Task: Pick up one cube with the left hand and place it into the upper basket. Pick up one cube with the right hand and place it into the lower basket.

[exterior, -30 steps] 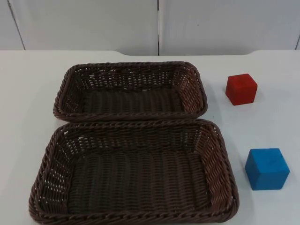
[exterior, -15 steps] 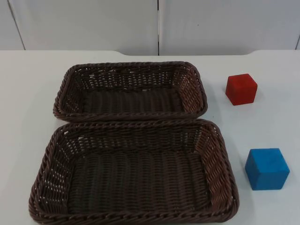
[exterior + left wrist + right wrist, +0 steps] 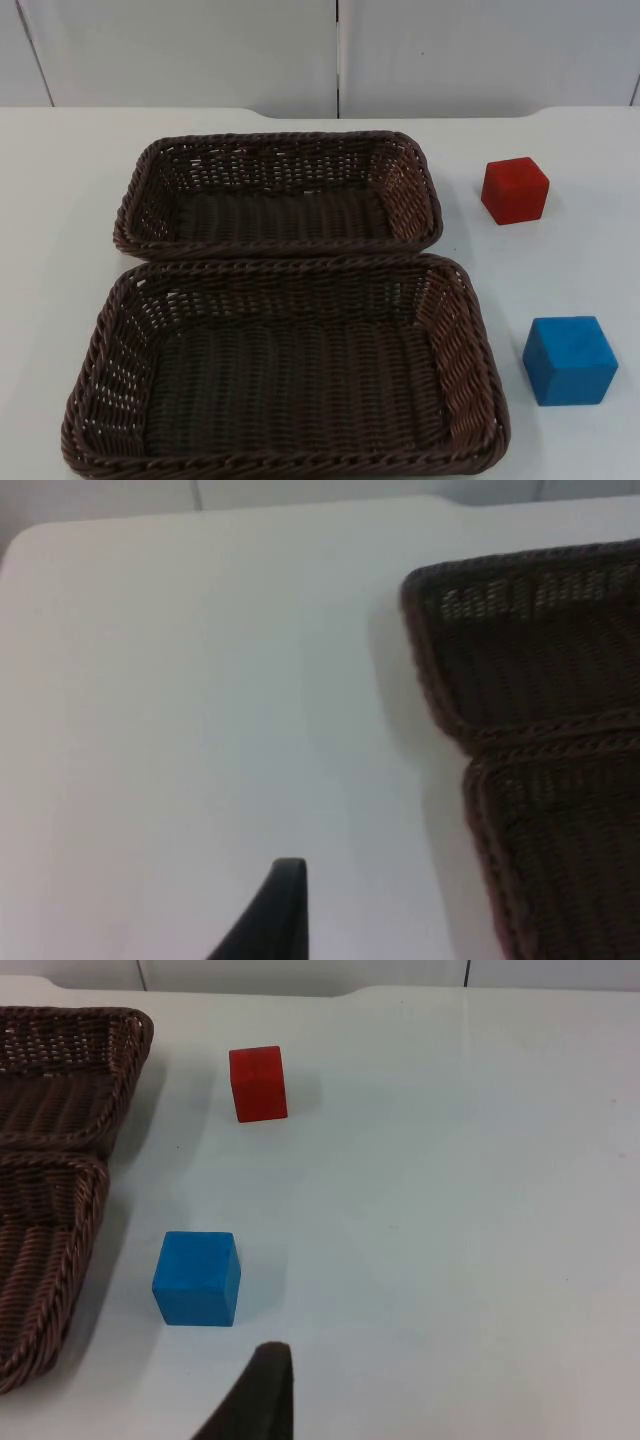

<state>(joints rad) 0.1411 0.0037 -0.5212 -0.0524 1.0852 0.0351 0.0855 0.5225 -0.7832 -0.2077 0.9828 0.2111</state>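
Apart, right claw [image 3: 262, 1400] above table, near blue cube [image 3: 197, 1278].

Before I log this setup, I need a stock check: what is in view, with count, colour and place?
Upper basket: one, brown wicker, far half of the table, nothing in it.
Lower basket: one, brown wicker, right in front of the upper one, nothing in it.
Red cube: one, on the table right of the upper basket.
Blue cube: one, on the table right of the lower basket.
Table: one, white.
Wall: grey, behind.
Left claw: above bare table beside the baskets.
Right claw: near the blue cube.
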